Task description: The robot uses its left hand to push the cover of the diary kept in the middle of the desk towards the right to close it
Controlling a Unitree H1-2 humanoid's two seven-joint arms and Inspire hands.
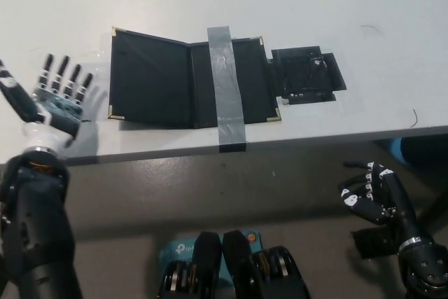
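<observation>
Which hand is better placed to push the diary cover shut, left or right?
Left. The left hand is open above the desk, just beside the diary's open left cover. The right hand hangs below the desk edge, far from the cover.

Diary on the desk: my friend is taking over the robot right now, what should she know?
Left hand: open, fingers spread, over the desk's left edge, just left of the diary, not touching it.
Right hand: resting below the desk edge, holding nothing.
The diary lies open mid-desk, its right half taped down with grey tape; a black pad sits at its right.
Done: nothing closed yet.
Left: push the left cover rightward to shut it.
</observation>
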